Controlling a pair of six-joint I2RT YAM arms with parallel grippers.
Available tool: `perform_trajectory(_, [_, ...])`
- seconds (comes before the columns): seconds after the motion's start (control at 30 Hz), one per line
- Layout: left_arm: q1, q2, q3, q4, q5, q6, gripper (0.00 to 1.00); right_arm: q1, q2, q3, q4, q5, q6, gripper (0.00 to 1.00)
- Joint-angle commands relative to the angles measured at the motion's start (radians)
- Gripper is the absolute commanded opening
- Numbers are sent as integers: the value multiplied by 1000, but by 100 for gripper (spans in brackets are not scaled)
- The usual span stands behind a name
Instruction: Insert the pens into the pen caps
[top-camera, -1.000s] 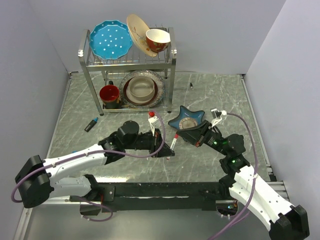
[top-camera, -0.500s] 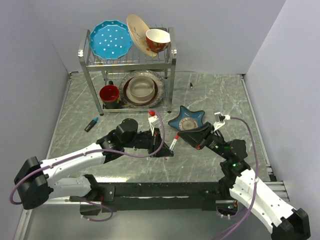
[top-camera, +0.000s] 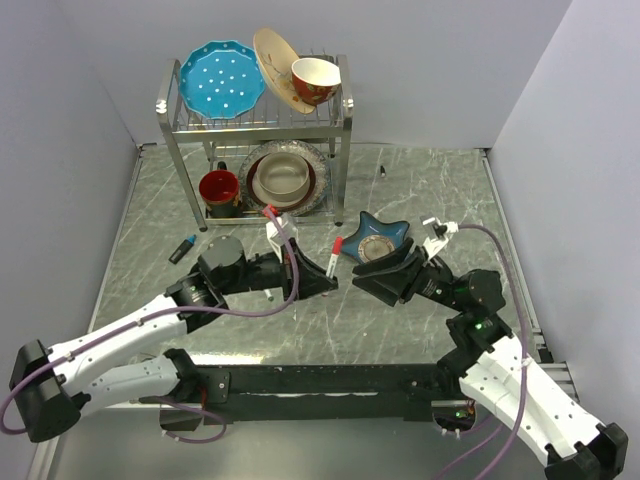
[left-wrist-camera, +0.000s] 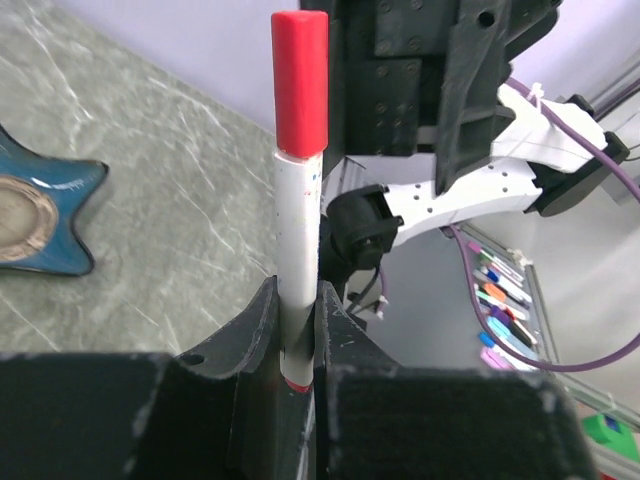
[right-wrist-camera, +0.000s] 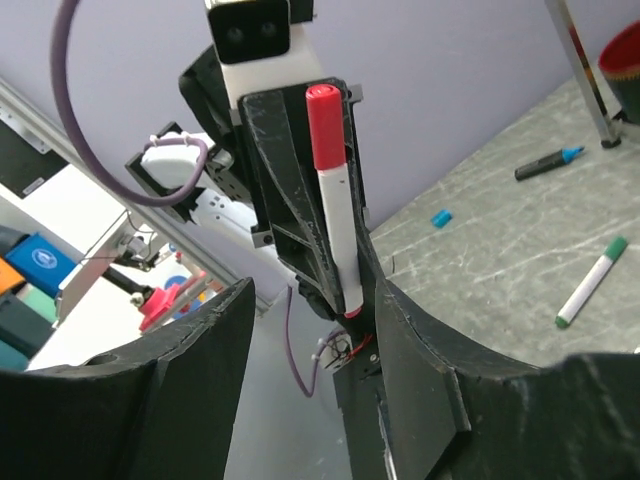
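The right gripper (top-camera: 368, 272) has let go and drawn back, jaws apart. The left gripper (left-wrist-camera: 297, 305), swung leftwards, stays clamped on the red pen (left-wrist-camera: 298, 220), held upright above the table, its cap (left-wrist-camera: 300, 80) apparently seated.

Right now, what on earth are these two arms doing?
The left gripper is clamped on a white pen with a red cap on, holding it up above the table. The right gripper faces it with jaws open, holding nothing. A green-ended pen and a dark marker with a blue end lie on the table, untouched.
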Motion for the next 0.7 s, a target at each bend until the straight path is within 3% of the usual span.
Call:
perform_trajectory(0.0, [0,-64,-10,-3,-50,62,1,8,22,119,-76,-11,-76,59])
perform_trajectory(0.27, [-1,-190,-85,4,-50,82,1,42,117,329,-249,67,-202,60])
perform_trajectory(0.67, [-1,-221,-83,-36,-32,85,1,209,299,533,-339,236,-282,66])
